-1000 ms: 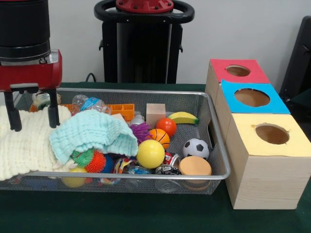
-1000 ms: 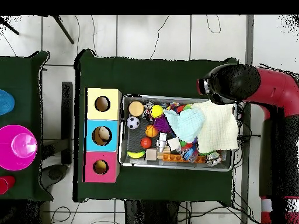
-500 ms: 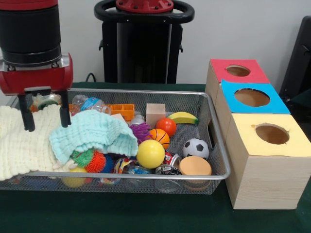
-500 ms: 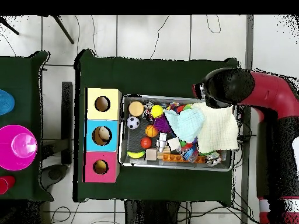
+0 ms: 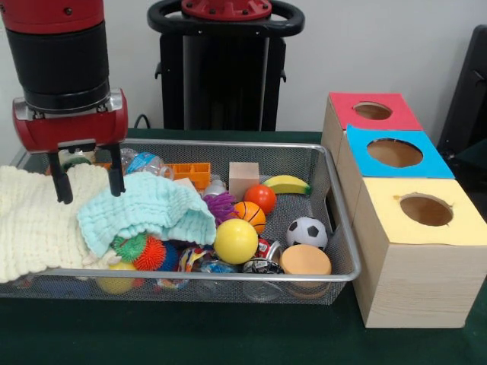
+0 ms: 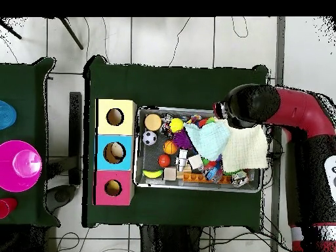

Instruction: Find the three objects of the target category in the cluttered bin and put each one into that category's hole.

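My claw (image 5: 87, 176) hangs spread and empty, its two dark fingers (image 5: 116, 170) pointing down with a clear gap between them, over the seam where the cream cloth (image 5: 34, 220) meets the pale blue cloth (image 5: 144, 211). Over the last second I have slid it along the bin (image 5: 338, 228) from the far cloth-covered end toward the middle; a second ago the fingers stood over the cream cloth at the edge of the front view, and now they sit just above the blue one's upper fold. From overhead, my arm's head (image 6: 246, 105) covers the bin's corner by the cloths.

I judge this to be the approach to pulling a cloth aside, since both cloths bury a good part of the clutter and nothing has been picked yet.

Under the blue cloth's hem peek a green spiky ball (image 5: 129, 247) and an orange spiky ball (image 5: 151, 253). Further along lie a yellow ball (image 5: 235, 241), a small basketball (image 5: 250, 215), a red ball (image 5: 261, 198), a banana (image 5: 286, 184), a soccer ball (image 5: 307, 232) and a wooden cube (image 5: 243, 179).

The hole (image 5: 373, 111) with the red face sits in the farthest of the three wooden boxes beside the bin's other end, well apart from my claw, with the blue hole (image 5: 394, 153) and yellow hole (image 5: 426, 210) in front of it.
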Robot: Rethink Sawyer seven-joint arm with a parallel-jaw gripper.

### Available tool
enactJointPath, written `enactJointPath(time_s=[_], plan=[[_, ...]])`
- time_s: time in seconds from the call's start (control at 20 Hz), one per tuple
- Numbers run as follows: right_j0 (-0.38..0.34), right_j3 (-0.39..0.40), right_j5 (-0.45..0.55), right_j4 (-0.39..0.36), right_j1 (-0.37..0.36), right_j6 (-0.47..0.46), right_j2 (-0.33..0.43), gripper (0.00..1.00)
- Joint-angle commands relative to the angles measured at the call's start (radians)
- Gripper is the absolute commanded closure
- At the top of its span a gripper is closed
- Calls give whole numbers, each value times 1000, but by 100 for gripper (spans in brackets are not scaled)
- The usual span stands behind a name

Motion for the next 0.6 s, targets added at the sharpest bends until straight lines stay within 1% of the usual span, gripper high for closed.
enactJointPath(time_s=[0.05, 0.35, 0.5, 0.6], plan=[[-29, 95, -85, -84, 37, -226, 37, 0], [-24, 60, -98, -137, 46, -231, 26, 0], [-28, 57, -102, -140, 60, -230, 34, 0], [-35, 62, -116, -139, 82, -225, 39, 0]])
